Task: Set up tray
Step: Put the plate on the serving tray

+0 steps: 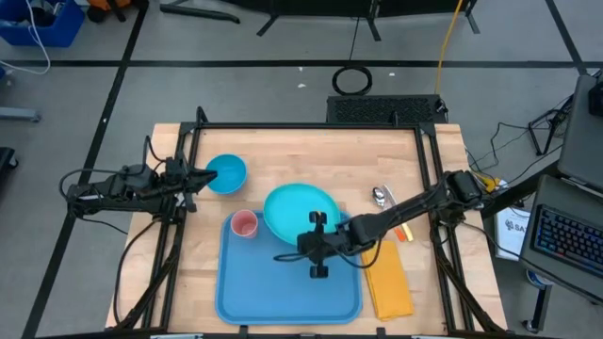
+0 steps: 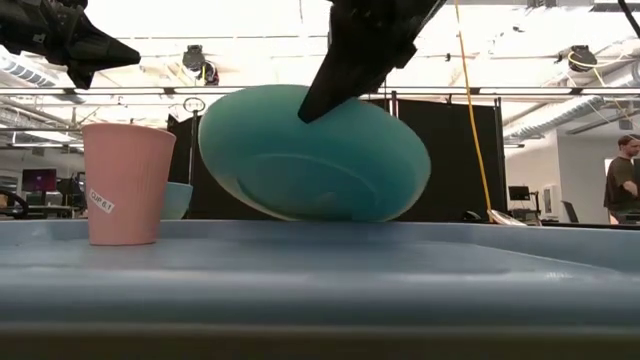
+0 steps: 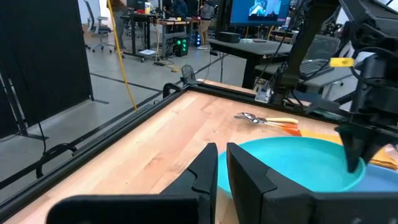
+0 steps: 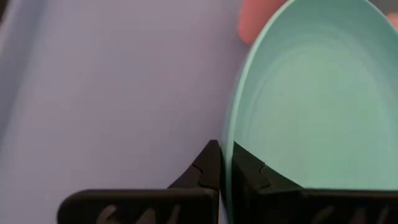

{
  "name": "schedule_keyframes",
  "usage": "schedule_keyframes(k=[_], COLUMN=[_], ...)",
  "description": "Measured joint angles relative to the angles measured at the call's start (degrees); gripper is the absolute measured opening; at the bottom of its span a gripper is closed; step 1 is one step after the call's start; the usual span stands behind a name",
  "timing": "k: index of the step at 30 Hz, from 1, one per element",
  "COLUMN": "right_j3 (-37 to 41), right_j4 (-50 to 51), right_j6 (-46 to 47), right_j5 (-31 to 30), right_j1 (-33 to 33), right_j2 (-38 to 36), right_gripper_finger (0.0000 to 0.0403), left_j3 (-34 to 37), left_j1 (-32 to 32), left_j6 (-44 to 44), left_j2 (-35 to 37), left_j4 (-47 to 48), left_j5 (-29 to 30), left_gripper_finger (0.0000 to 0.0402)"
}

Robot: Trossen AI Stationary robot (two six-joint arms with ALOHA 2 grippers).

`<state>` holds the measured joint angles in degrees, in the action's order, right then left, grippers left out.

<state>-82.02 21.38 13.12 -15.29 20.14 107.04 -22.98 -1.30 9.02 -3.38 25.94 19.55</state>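
Plate tipped up over the tray

Right gripper [image 1: 318, 247] pinched shut on the plate [image 1: 300, 209] rim; tray [image 1: 283, 292] centre lay toward 7 o'clock.

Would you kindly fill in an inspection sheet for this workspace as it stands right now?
Surface: wooden table, framed by dark rails.
Job's things: blue tray at the near middle; pink cup standing on its far left corner; cyan plate tilted, one edge down on the tray, the other raised.
Clutter: small blue bowl off the tray on the left; spoon and yellow napkin off it on the right.
Grippers: right gripper shut on the cyan plate's rim; left gripper next to the small blue bowl, holding nothing.
Cables: yellow cable and black cables on the floor.
Surroundings: desks and monitors; a person far off.
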Motion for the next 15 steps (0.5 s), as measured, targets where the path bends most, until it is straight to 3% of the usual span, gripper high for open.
schedule_keyframes(k=[6, 15], right_j3=[-0.09, -0.11], right_j4=[-0.06, -1.72], right_j6=[3.08, 7.34], right_j5=[4.18, 15.74], right_j1=[1.77, 2.49], right_j2=[0.00, 1.66], right_gripper_finger=[0.0000, 0.0000], left_j3=[0.00, 0.00], left_j1=[0.00, 0.00], left_j6=[-0.11, -0.24], left_j2=[0.00, 0.00], left_j4=[0.00, 0.00], left_j5=[0.00, 0.03], left_gripper_finger=[0.0035, 0.0035])
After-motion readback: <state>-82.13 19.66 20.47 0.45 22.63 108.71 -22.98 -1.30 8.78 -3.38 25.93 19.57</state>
